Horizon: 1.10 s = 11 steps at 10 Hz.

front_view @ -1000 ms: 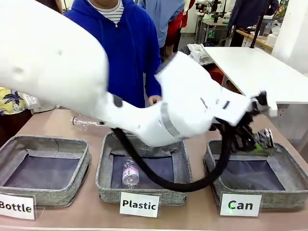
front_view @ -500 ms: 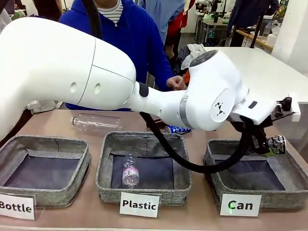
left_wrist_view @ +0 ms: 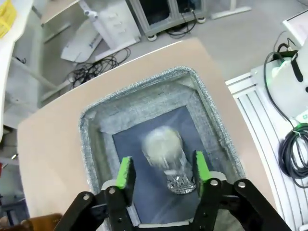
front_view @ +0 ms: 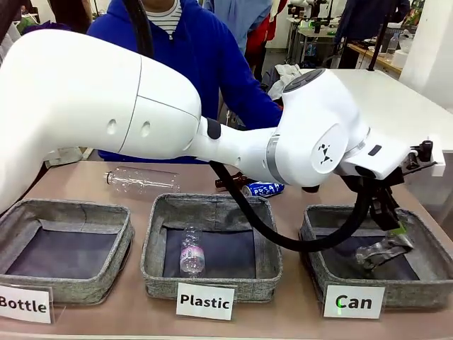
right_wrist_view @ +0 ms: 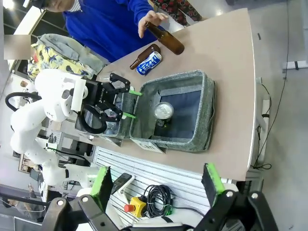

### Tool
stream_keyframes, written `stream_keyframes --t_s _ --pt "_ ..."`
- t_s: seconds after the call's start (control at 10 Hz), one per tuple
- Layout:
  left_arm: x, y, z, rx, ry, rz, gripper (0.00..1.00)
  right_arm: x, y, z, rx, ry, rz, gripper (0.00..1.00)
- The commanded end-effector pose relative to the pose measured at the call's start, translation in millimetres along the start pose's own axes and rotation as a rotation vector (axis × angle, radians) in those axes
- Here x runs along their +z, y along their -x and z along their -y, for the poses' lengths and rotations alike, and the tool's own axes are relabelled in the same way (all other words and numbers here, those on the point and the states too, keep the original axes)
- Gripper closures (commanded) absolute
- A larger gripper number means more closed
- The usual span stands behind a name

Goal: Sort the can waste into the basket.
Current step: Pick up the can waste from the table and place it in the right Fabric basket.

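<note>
The square grey fabric basket with the white "Can" label (front_view: 316,248) serves as the landmark. The dented silver-grey metal can (front_view: 383,251) is seen inside it, tilted over the dark lining, just below the left gripper (front_view: 394,218) and apart from its green pads. That gripper's jaws are spread wide, and nothing is held between them.

The white left arm (front_view: 141,113) is stretched across towards the basket from its left, so the person in the blue hooded top (front_view: 205,64) beyond it is partly covered. A blue metal can with white lettering (front_view: 264,189) lies on the table (front_view: 287,315), to the left of the basket and behind its row. Directly left of the basket stands a like basket labelled "Plastic" (front_view: 152,248) with a small clear plastic bottle (front_view: 191,253) in it. Farther left stands one labelled "Bottle" (front_view: 64,207). A larger clear plastic bottle (front_view: 141,179) lies behind those two.

In the left wrist view the silver-grey can is seen from straight above, blurred, between the pads (left_wrist_view: 126,172). Whether it rests on the lining cannot be told.

In the right wrist view two brown glass bottles are shown beyond the basket: one (right_wrist_view: 143,56) lies beside the blue can, and the other (right_wrist_view: 167,40) has a person's hand (right_wrist_view: 149,19) at its neck. The right gripper (right_wrist_view: 156,177) is seen well apart from the basket, its jaws wide and empty.
</note>
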<state>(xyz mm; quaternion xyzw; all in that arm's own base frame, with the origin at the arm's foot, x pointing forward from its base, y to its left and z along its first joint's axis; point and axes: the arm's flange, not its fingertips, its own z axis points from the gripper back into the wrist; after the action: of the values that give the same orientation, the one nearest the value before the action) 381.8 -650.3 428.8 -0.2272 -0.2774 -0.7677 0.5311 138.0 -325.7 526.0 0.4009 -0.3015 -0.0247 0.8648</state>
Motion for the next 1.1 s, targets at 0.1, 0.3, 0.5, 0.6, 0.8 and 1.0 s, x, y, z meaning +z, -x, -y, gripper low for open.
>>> stream_keyframes --t_s 0.1,0.3,0.5,0.6,0.8,1.0 --pt "15.0 2.0 4.4 0.010 0.032 -0.003 0.00 -1.8 0.6 -4.9 -0.017 0.001 0.026 0.00" --pt "39.6 3.1 13.5 0.065 0.077 -0.039 0.00 -1.8 0.6 -4.9 -0.017 0.001 0.026 0.00" --pt "99.2 9.8 32.3 0.194 0.107 -0.071 0.00 -0.2 -0.1 0.0 0.000 0.000 0.000 0.00" --pt "135.9 17.0 45.6 0.265 0.115 -0.072 0.00 -5.5 -8.7 -4.7 -0.082 -0.069 0.005 0.00" --pt "213.1 42.9 80.9 0.371 0.119 -0.041 0.00 -34.1 -23.7 -20.6 -0.130 -0.044 0.015 0.00" --pt "304.4 87.8 128.3 0.458 0.114 0.029 0.00 -86.8 -30.8 -53.0 -0.105 0.006 -0.019 0.00"
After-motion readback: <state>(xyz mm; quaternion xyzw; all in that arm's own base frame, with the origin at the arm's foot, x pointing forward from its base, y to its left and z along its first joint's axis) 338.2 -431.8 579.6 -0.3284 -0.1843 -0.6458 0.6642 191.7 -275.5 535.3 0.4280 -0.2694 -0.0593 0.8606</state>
